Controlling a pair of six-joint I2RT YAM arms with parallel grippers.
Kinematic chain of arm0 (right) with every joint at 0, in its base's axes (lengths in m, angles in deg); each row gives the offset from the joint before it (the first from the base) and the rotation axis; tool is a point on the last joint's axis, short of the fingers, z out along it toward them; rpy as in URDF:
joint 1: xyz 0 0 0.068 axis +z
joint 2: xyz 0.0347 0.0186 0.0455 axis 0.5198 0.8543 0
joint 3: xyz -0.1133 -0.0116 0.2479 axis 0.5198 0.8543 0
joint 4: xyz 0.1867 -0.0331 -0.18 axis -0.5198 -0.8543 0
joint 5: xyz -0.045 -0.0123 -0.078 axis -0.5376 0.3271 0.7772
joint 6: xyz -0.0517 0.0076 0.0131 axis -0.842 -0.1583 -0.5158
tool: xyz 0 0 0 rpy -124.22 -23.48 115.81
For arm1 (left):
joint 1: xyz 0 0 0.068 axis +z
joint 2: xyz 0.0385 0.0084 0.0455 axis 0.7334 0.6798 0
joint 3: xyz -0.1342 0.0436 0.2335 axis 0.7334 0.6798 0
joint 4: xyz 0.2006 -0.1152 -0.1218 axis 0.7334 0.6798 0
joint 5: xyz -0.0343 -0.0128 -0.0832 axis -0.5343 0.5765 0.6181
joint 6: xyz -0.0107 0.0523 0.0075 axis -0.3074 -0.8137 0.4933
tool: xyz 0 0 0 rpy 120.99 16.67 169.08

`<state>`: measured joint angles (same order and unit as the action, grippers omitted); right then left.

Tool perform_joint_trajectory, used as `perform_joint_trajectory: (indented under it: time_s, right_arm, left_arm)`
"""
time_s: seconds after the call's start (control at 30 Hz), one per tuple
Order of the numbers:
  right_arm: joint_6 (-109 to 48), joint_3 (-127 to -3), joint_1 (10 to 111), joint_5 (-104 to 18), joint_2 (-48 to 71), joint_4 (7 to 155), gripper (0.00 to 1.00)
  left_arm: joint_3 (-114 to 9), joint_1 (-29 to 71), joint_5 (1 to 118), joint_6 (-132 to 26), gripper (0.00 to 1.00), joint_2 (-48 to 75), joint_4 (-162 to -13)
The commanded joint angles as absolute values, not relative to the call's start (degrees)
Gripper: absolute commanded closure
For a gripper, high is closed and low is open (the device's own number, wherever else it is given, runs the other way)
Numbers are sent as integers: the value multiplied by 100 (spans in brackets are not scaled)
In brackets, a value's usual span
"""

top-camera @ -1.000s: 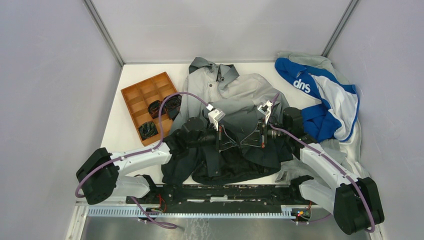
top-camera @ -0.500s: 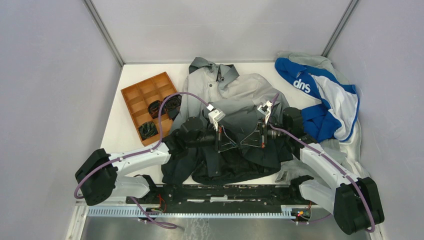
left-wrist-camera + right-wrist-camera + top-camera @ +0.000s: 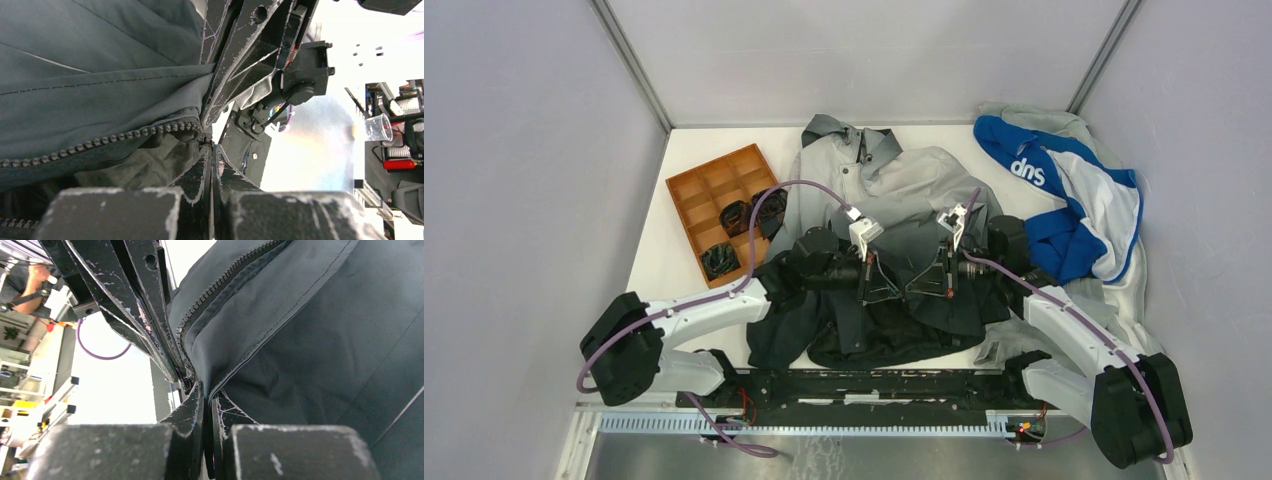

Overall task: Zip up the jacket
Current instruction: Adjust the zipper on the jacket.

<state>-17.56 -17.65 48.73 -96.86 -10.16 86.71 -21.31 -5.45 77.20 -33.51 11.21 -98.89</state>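
— Where is the jacket lying?
— It's lying in the middle of the table, dark hem facing the arms
— And the grippers?
— The left gripper is pinching the zipper end; the right gripper is clamping the cloth just beside it

You're in a robotics lab: grey panel walls box in a white table with an aluminium rail at its near edge; the wrist views catch cluttered equipment and a plastic cup beyond.
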Motion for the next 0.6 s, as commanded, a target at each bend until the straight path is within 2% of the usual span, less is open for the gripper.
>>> perform_joint_trajectory:
  time_s: [0.0,0.07,0.3,0.47,0.57]
  right_arm:
    - [-2761,-1997,4845,-9234,-1064,8198,100]
    - [-3165,-2068,4839,-9113,-1082,7850,100]
    - [-4654,-2350,4843,-8552,-1008,6666,100]
    - [-5637,-2543,4845,-8026,-837,5909,100]
    - [-5932,-2536,4838,-7942,-654,5655,100]
  left_arm:
    - [-2518,-631,8177,-3777,98,1275,-9460]
    - [-2595,-649,8259,-3777,96,1359,-9353]
    - [-2743,-662,8338,-3643,67,1582,-9067]
    - [-2653,-647,7801,-3685,52,1161,-8816]
    - [-2539,-612,7199,-3584,46,847,-8685]
